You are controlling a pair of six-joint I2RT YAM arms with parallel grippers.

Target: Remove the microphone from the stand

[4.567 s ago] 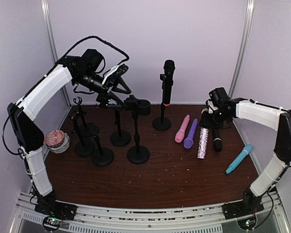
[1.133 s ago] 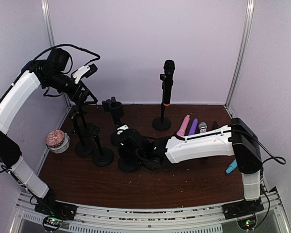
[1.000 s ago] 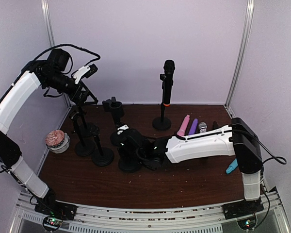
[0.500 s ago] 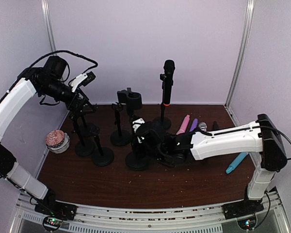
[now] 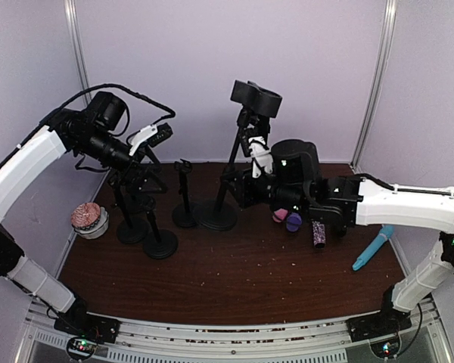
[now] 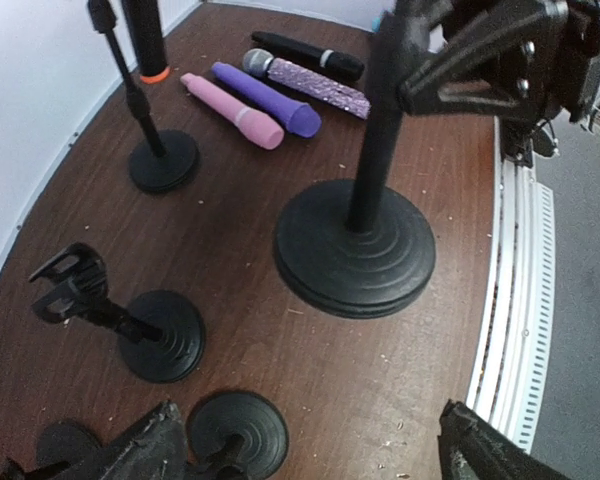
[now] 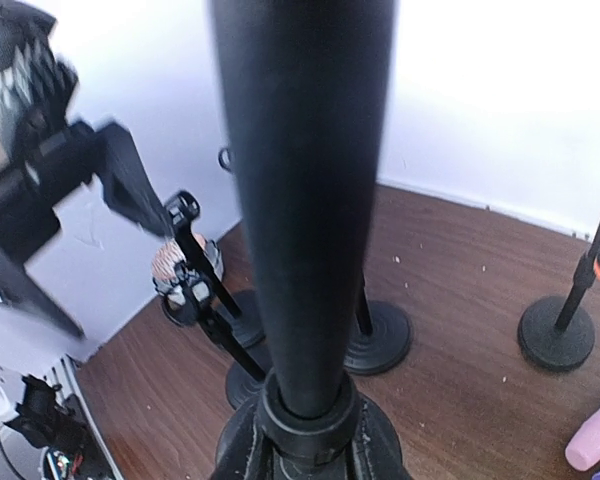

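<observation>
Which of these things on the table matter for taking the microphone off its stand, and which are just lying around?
In the job: black microphone with the orange ring; its stand.

Lying about: pink microphone; purple microphone; glittery microphone; loose black microphone; blue microphone; large empty stand (being held); small clip stand; pink ball in a white cup.

Left arm raised, elbow bent, left claw spread wide; right arm stretched across, right claw clamped tight.
</observation>
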